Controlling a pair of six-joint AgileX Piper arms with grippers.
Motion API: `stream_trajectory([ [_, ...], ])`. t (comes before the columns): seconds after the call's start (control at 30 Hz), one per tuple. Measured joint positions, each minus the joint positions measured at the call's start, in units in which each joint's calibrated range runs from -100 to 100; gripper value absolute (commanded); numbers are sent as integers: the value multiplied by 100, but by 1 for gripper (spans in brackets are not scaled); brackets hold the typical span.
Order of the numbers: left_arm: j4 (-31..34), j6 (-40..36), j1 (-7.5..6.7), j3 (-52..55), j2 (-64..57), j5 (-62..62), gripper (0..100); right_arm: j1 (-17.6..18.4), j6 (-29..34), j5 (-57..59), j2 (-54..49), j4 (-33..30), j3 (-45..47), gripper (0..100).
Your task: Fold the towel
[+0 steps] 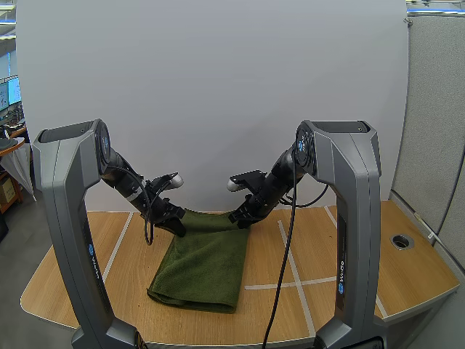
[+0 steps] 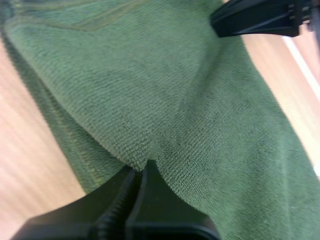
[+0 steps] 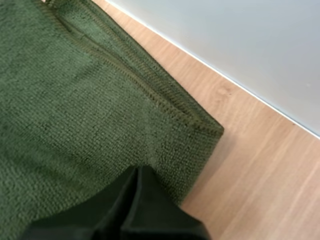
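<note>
Closest up, black fingers of left hand (image 2: 145, 167) pressed together, clamped on a puckered pinch of towel (image 2: 165, 95). Olive-green terry, looped nap, stitched hem along the edge. Likewise right hand (image 3: 139, 171): fingers together as one dark wedge, tip nipping the cloth just inside a hemmed corner, pale wooden tabletop (image 3: 250, 165) beside it. From above, seen whole: folded into a long rectangle on the tabletop, white tape lines (image 1: 290, 283) alongside, far edge held between both hands, near edge rounded and thick. From left wrist, also right hand's dark fingers at the towel's other far corner.
</note>
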Motion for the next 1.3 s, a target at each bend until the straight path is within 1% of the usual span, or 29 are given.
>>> stream_trajectory([
  [0.2,103,-8,0,0,0,-464,0,0,0,116,0,0,0,0],
  [0.47,115,-8,0,-104,0,-534,0,0,61,130,0,0,0,0],
  [0.53,141,-153,0,-456,29,-129,0,0,74,130,0,-13,0,0],
  [0.63,141,-228,0,-658,29,69,0,0,96,130,0,-13,0,0],
  [0.93,327,-407,0,-698,216,227,1,0,130,130,0,-25,0,0],
  [1.0,354,-417,0,-698,234,227,10,0,130,130,0,-25,0,0],
  [1.1,353,-428,0,-698,244,209,32,0,130,130,0,-35,0,0],
  [1.13,353,-437,0,-698,244,209,42,0,130,130,0,-35,0,0],
  [1.17,365,-449,0,-704,244,209,48,0,130,130,0,-35,0,0],
  [1.2,365,-458,0,-715,244,197,63,0,130,130,0,-35,0,0],
  [1.27,365,-458,0,-715,244,197,74,0,130,130,0,-35,0,0],
  [1.3,365,-458,0,-715,244,197,77,0,130,130,0,-35,0,0],
])
